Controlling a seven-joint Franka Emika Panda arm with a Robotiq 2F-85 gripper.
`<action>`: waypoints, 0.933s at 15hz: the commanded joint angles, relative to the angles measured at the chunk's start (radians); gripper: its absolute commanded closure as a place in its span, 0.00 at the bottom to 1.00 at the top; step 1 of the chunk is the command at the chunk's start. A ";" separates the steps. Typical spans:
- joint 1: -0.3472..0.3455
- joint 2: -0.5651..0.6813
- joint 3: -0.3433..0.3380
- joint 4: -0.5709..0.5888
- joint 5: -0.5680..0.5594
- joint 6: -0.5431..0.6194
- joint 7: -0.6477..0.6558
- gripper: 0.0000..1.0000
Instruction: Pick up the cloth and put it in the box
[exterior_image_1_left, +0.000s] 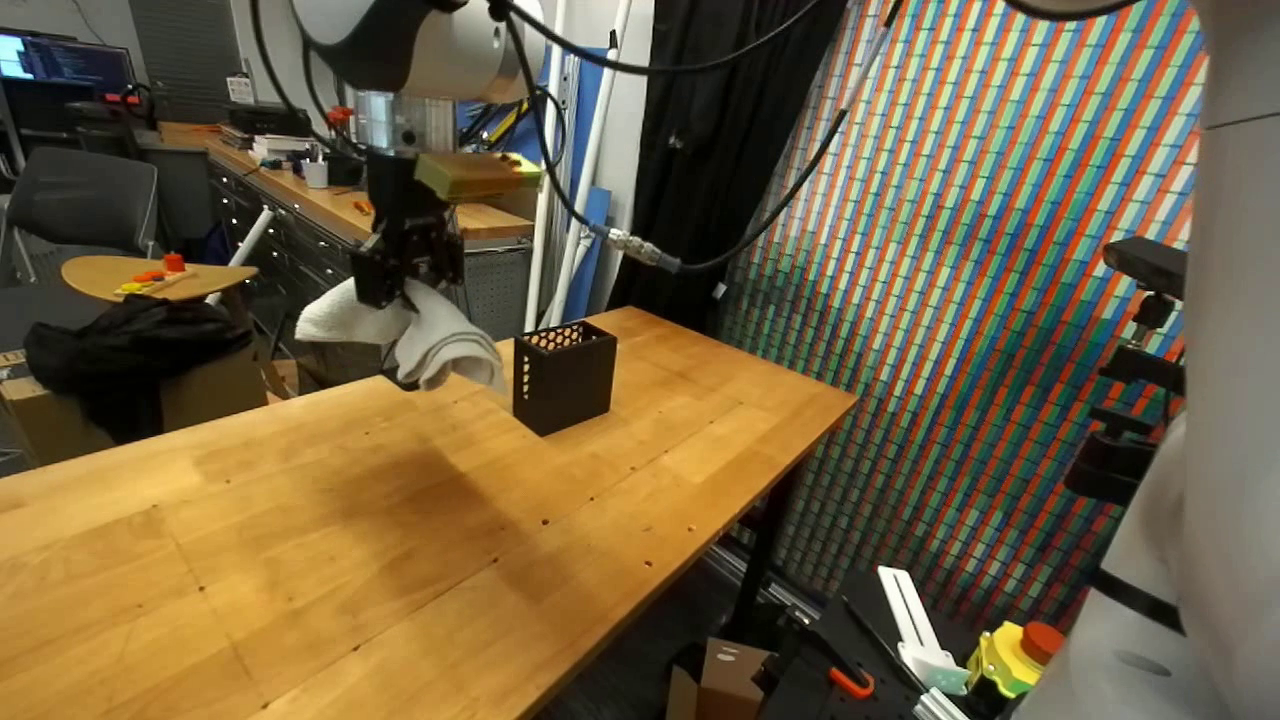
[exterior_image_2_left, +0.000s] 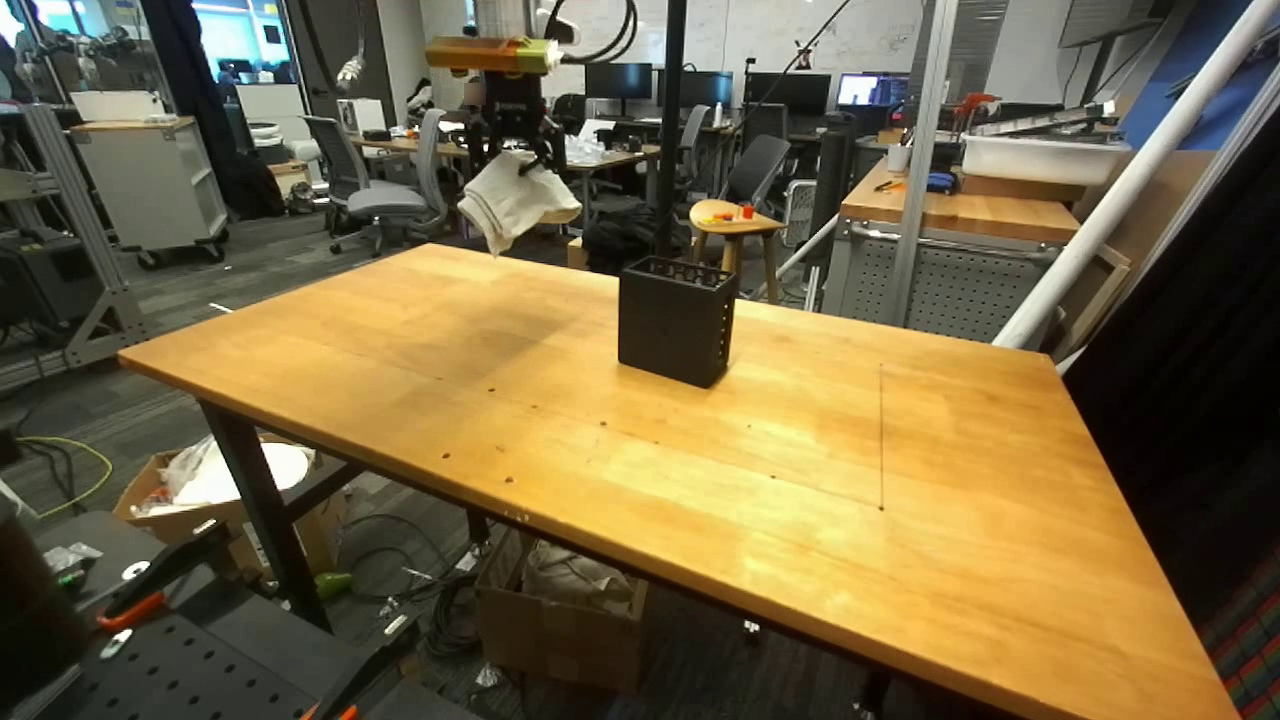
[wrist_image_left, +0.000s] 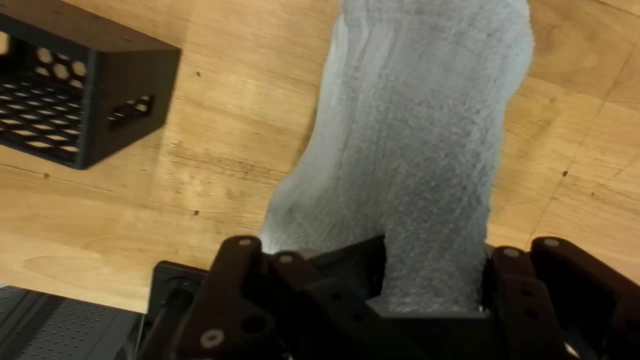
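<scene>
The cloth (exterior_image_1_left: 455, 345) is white to light grey and hangs folded from my gripper (exterior_image_1_left: 408, 285). It also hangs in the air in an exterior view (exterior_image_2_left: 520, 203) and fills the middle of the wrist view (wrist_image_left: 415, 125). My gripper (exterior_image_2_left: 520, 160) is shut on the cloth, above the table; in the wrist view its fingers (wrist_image_left: 430, 275) stand on either side of the gripped part. The black box (exterior_image_1_left: 565, 385) stands upright and open-topped on the table, with round holes in its walls. It is beside the cloth, apart from it, in an exterior view (exterior_image_2_left: 672, 325) and at upper left in the wrist view (wrist_image_left: 135, 85).
The wooden table (exterior_image_1_left: 300, 560) bears the box, and a shadow falls on it below the arm. A dark cable (exterior_image_1_left: 800, 180) hangs from the arm. A black curtain (exterior_image_1_left: 740, 130) and a wooden stool (exterior_image_2_left: 735, 220) stand beyond the table edges.
</scene>
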 joint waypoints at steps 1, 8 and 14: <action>-0.069 -0.127 -0.038 -0.067 0.021 -0.074 -0.116 0.96; -0.186 -0.158 -0.136 0.019 0.002 -0.240 -0.366 0.96; -0.215 -0.093 -0.153 0.149 0.017 -0.307 -0.430 0.96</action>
